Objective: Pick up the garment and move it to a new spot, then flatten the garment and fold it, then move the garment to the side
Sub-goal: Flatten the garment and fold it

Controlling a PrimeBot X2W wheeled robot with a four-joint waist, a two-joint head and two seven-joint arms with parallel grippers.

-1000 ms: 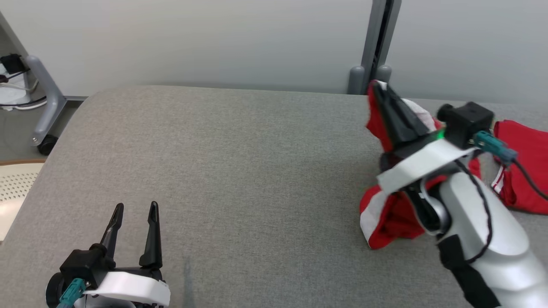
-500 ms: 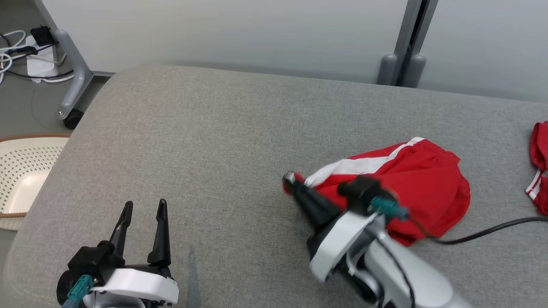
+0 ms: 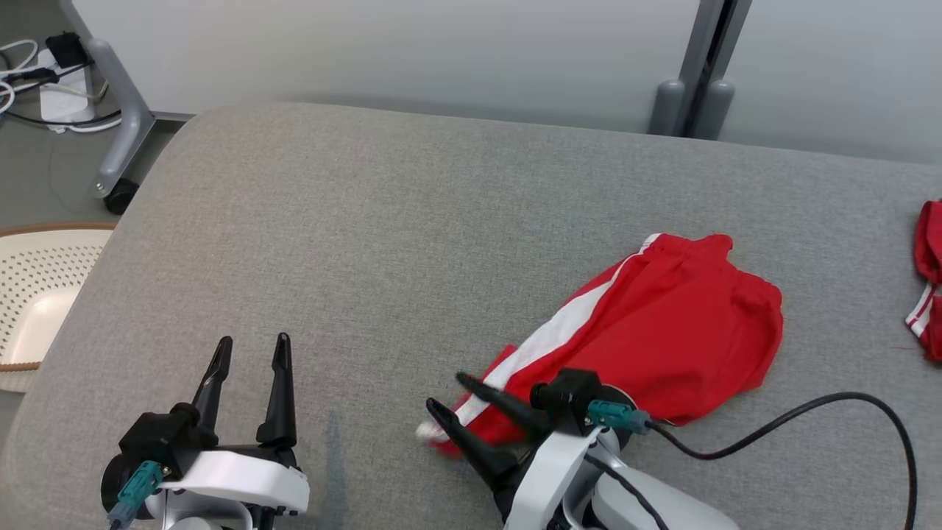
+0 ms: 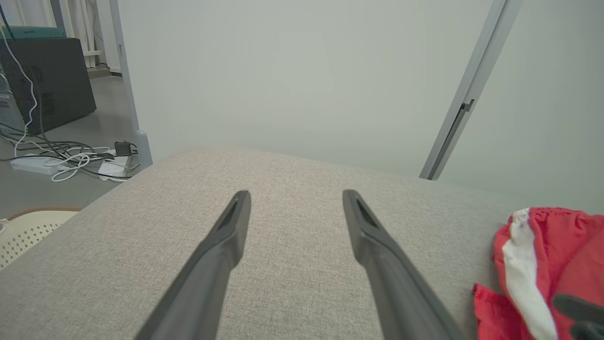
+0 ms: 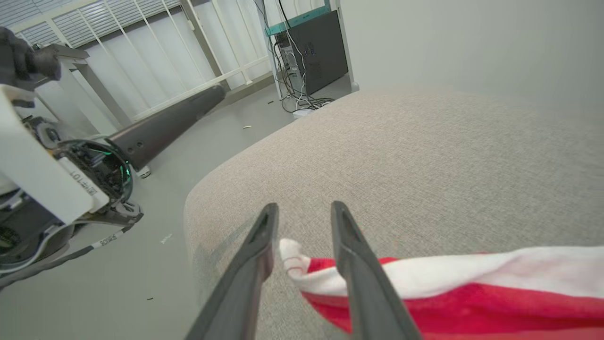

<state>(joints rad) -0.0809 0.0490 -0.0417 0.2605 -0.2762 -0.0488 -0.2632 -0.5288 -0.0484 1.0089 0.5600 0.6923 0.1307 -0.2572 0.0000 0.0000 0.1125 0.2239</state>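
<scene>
The garment (image 3: 662, 324), a pair of red shorts, is lying crumpled on the grey padded surface (image 3: 368, 221), right of centre in the head view and slanting from the far right down toward the robot. A white stripe (image 3: 567, 324) is running along its left edge and ending in a small pale corner at the near end.

The right end effector (image 3: 445, 390) is sitting low at that near end, its two dark fingers spread apart. In the right wrist view the pale corner of the garment (image 5: 472, 293) is lying between the fingers of the right end effector (image 5: 304, 208), with grey fabric showing in the gap (nothing is being pinched). A black cable (image 3: 809, 412) is looping from this wrist across the surface, just beside the shorts.

The left end effector (image 3: 253, 338) is hovering at the lower left over bare fabric, well apart from the shorts, its fingers spread wide. Its own wrist view is showing the left end effector (image 4: 296, 193) with the garment (image 4: 557, 255) off to the right.

A second red piece of clothing (image 3: 929, 280) is lying at the right edge of the surface. A cream perforated basket (image 3: 37, 294) is standing on the floor to the left.
</scene>
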